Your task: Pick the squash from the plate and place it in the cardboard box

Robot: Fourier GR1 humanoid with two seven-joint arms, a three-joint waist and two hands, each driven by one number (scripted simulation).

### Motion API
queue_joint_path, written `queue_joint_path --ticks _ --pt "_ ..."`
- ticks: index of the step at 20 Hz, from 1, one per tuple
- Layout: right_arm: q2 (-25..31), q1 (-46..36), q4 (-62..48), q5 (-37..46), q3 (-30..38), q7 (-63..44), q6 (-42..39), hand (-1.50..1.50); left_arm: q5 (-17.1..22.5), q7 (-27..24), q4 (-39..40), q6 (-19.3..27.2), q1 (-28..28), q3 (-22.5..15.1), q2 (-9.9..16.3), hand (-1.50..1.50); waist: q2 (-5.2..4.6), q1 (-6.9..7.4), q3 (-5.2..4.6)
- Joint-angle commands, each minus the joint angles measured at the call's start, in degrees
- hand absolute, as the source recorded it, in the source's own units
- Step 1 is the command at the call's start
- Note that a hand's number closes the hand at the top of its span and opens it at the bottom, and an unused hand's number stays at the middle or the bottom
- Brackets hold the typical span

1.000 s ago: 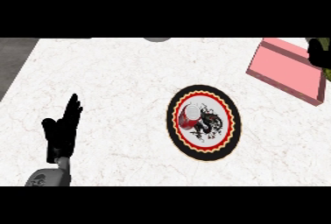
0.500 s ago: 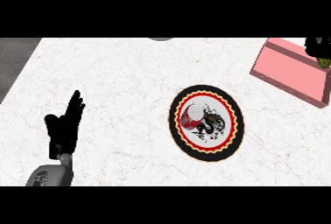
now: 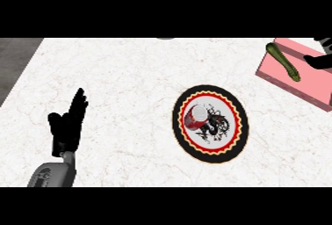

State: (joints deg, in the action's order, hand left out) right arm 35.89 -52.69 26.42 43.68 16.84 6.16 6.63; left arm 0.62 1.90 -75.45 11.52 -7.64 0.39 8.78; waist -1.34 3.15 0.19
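A long green squash (image 3: 283, 61) lies tilted over the near left part of the pink box (image 3: 304, 81) at the upper right. My right hand (image 3: 319, 63) shows only partly at the right edge, just right of the squash and apart from it, with its fingers spread. The round plate (image 3: 211, 154), with a black rim, a red and yellow ring and a dragon picture, sits right of the middle with nothing on it. My left hand (image 3: 67, 127) rests open at the left, fingers up.
The white marble counter (image 3: 130, 74) spans the view. Its left edge runs along a dark floor strip (image 3: 16, 61) at the upper left. A small grey object (image 3: 166, 38) peeks in at the top edge.
The right hand has drawn back to the right, off the squash. The squash now shows fully, lying over the box. The left hand has stayed where it was.
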Motion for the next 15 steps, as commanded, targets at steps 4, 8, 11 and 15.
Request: queue_joint_path --ticks 4,8,11,15 --pt "-0.5 -2.1 -7.3 -7.8 7.9 12.0 0.2 -1.5 -0.1 -0.1 0.6 0.2 -0.5 0.7 0.2 0.0 -0.21 0.33 0.09" --pt "0.4 -1.0 -8.1 -15.1 14.0 20.7 -5.1 -1.5 0.4 -1.1 -0.2 -1.1 1.5 1.0 1.1 0.0 0.14 -0.35 0.12" --pt "2.9 -1.7 -10.4 -20.1 18.7 21.7 -10.5 -1.5 0.5 -1.1 1.2 -0.3 0.8 1.4 0.2 0.0 0.01 -0.75 0.1" --pt "7.2 -0.8 -12.7 -23.4 22.4 22.2 -13.5 -1.5 1.5 0.6 -0.1 -1.9 0.9 2.2 2.0 0.0 0.22 -0.7 0.06"
